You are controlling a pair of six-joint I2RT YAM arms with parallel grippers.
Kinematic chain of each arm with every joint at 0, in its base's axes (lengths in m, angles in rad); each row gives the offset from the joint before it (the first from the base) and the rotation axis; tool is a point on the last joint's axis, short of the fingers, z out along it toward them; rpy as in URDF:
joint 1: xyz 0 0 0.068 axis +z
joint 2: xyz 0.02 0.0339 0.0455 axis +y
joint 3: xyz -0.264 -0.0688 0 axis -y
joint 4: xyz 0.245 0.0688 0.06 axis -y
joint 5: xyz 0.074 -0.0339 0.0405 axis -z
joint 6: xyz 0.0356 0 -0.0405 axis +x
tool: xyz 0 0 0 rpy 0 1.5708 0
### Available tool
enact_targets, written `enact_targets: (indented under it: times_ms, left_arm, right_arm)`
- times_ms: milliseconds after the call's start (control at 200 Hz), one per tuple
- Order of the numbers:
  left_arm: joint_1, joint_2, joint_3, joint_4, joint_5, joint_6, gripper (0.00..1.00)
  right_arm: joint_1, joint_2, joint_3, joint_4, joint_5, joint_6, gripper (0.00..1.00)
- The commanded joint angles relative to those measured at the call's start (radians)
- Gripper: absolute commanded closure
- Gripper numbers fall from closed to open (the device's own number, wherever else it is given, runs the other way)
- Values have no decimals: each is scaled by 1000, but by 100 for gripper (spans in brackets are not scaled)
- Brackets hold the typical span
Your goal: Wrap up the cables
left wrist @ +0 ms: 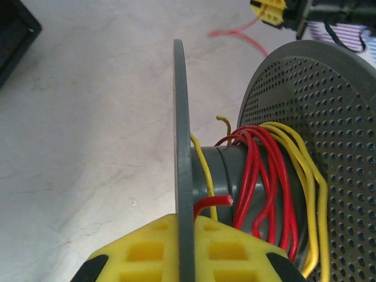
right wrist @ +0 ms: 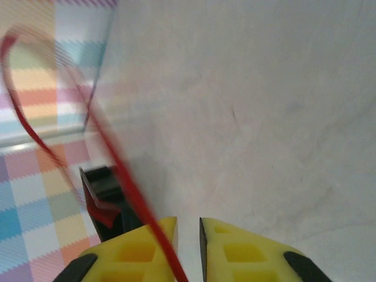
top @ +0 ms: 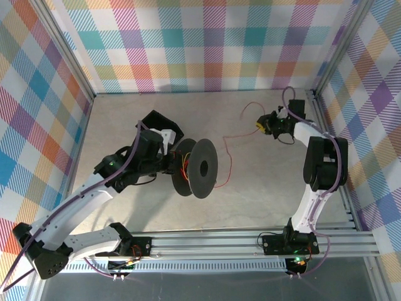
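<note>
Worryingly, right hand (right wrist: 188, 226) at two o'clock is barely parted, so red wire (right wrist: 117, 158) may slip; left hand (left wrist: 187, 226) clamps spool (left wrist: 317, 147).

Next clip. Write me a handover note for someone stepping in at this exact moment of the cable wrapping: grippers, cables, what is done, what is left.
The left gripper is shut on one flange of the spool, holding it on edge.
The right gripper has its jaws a slit apart. The red wire lies across one finger, and no firm pinch is visible.
Cables: several turns of red wire and yellow wire sit on the spool hub. A loose red tail runs to the right gripper and loops beyond it.
Done: partly wound. Left: wind in the tail.
</note>
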State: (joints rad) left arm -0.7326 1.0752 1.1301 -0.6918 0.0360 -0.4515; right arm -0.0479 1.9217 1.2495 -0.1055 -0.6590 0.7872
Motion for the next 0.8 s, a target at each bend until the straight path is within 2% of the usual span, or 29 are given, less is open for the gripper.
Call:
enact_targets:
  times_ms: [0,145,370,450,575,615,645,745,795]
  left_arm:
    - [-6,12,68,124,-61,3,100]
    - [-6,58,86,122,-85,11,100]
    - [-6,72,81,124,-106,11,100]
    - [-6,70,80,121,-111,11,100]
    - [-6,57,80,122,-117,15,100]
    - [-5,54,81,121,-119,16,100]
    - [-7,53,83,121,-119,16,100]
    - [-5,46,85,128,-119,16,100]
    - [-6,43,84,133,-119,13,100]
  right_arm:
    - [23,-9,-83,114,-72,14,76]
    - [41,-46,-154,127,-83,-8,61]
    - [33,-210,-238,38,-12,-64,29]
    - [21,-284,-272,13,20,-69,21]
    - [3,-387,-315,-5,1,-64,14]
    - [4,-412,-316,-33,-2,-82,3]
    - [3,-423,-311,-67,6,-93,0]
    - [-1,-409,-267,-214,7,-153,1]
    - [0,-418,-267,-267,58,-183,1]
